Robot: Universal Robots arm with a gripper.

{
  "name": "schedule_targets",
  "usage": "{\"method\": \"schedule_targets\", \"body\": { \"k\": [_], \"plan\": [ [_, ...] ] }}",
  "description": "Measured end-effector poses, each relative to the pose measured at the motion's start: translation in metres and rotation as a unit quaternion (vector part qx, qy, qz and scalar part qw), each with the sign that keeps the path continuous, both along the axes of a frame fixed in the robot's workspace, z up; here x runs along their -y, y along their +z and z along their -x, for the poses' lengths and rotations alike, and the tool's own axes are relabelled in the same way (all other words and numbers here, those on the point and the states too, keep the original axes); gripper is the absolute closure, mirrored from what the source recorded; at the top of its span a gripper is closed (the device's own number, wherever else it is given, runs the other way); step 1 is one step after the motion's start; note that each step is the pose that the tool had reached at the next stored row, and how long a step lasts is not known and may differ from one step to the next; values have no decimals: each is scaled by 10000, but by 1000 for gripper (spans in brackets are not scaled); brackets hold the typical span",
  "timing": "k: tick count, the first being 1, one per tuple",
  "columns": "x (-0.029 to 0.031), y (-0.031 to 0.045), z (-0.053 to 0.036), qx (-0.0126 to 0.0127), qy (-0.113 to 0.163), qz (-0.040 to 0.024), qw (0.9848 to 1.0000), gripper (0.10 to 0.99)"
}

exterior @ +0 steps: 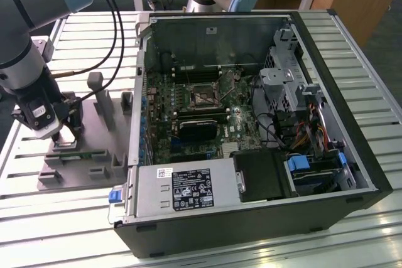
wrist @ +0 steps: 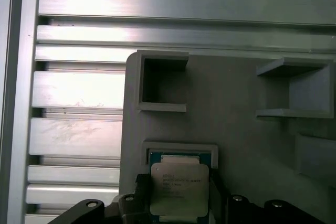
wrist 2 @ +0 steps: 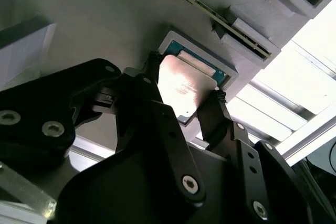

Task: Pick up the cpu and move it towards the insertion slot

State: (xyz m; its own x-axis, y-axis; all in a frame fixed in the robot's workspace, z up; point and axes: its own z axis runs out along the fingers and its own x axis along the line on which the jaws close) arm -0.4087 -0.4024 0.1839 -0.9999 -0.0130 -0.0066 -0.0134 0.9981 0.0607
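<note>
Your claw hangs at the exterior view's left edge of the matte grey holder plate, well apart from the one silver-framed insertion slot. In the second wrist view its two black fingers pinch the single cpu, which is flat, square and mirror-bright, at its framed recess. In the first wrist view the recess lies near the plate's edge, beside the slatted aluminium table.

- Open air lies above the gripper, clamped on the cpu over the grey fixture plate.
- Upright grey posts stand near it, toward the computer case.
- The case's side wall rises between plate and insertion slot.
- A black ribbed block sits just beside the slot.
</note>
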Motion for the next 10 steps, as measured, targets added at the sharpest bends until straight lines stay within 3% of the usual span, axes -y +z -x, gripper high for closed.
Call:
{"method": "schedule_targets", "body": {
  "k": [6, 10],
  "plan": [
    [-1, -1, -1, 1, 0, -1, 10000, 549],
    [-1, 51, 0, 0, 0, 0, 10000, 549]
  ]
}}
